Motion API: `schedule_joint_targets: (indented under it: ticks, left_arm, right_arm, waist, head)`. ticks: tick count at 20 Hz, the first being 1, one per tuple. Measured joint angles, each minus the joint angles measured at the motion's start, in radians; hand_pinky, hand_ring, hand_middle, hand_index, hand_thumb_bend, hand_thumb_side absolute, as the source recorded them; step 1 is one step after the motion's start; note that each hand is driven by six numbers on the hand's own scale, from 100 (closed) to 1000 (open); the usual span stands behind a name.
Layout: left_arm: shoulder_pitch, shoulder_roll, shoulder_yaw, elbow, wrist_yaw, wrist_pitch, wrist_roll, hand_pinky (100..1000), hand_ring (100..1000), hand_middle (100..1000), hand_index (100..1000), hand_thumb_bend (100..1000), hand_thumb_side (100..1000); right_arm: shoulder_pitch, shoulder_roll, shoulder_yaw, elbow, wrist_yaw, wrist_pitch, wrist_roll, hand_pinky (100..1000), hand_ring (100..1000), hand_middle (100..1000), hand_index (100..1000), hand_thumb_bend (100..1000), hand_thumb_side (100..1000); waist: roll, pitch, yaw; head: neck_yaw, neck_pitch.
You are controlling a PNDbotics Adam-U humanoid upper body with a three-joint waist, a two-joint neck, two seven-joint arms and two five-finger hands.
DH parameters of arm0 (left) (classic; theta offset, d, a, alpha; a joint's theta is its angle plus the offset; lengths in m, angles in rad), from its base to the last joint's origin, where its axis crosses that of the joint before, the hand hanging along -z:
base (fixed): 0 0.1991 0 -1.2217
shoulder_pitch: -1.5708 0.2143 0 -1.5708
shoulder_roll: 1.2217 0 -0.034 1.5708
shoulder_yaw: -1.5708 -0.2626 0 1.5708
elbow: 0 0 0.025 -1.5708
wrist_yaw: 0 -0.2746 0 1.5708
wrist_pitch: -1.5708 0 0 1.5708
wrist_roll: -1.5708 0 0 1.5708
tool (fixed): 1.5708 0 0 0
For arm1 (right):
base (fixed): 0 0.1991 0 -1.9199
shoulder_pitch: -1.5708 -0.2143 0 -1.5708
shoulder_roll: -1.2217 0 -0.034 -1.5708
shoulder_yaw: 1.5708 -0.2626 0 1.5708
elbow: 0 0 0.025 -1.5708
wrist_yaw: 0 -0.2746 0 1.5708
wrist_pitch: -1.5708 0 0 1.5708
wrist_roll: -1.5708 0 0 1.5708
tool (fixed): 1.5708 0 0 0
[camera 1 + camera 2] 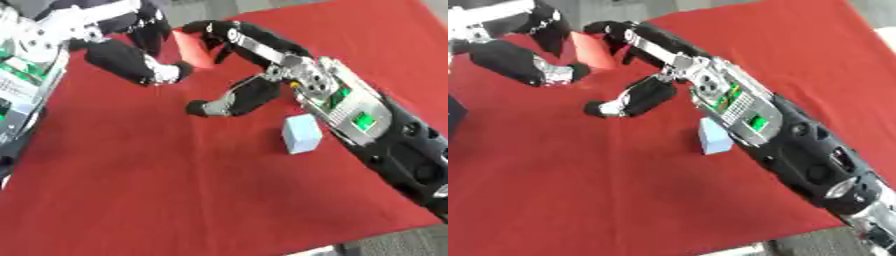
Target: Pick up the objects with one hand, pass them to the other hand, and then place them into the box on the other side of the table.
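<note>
Mid-handover over the red cloth-covered table (175, 190). Small red-orange block (194, 50) held up between the two hands, clear of the cloth. Left black-and-silver hand (144, 47) curled around the block from its own side, thumb tip just below it. Right black hand (241, 65) letting go with fingers bent over the block's far edge and thumb spread apart underneath, no longer clearly clamped. Pale blue rectangular block (301, 133) standing on the cloth just beside the right wrist, untouched. Part of a dark box visible at the left edge.

Likely trouble: release by the right before a proper pinch by the left, dropping the block onto the cloth. Also possible: a sweep of the right forearm toppling the blue block.
</note>
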Motion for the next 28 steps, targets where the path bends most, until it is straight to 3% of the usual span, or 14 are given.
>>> schedule_joint_targets:
  ticks: [28]
  left_arm:
    - [0.065, 0.100, 0.054, -0.083, 0.147, 0.018, 0.093, 706, 592, 462, 487, 100, 108]
  right_arm:
    - [0.013, -0.010, 0.007, -0.064, -0.010, 0.026, -0.007, 720, 812, 706, 955, 522, 400]
  waist:
    - [0.000, 0.000, 0.000]
  head:
    - [0.009, -0.012]
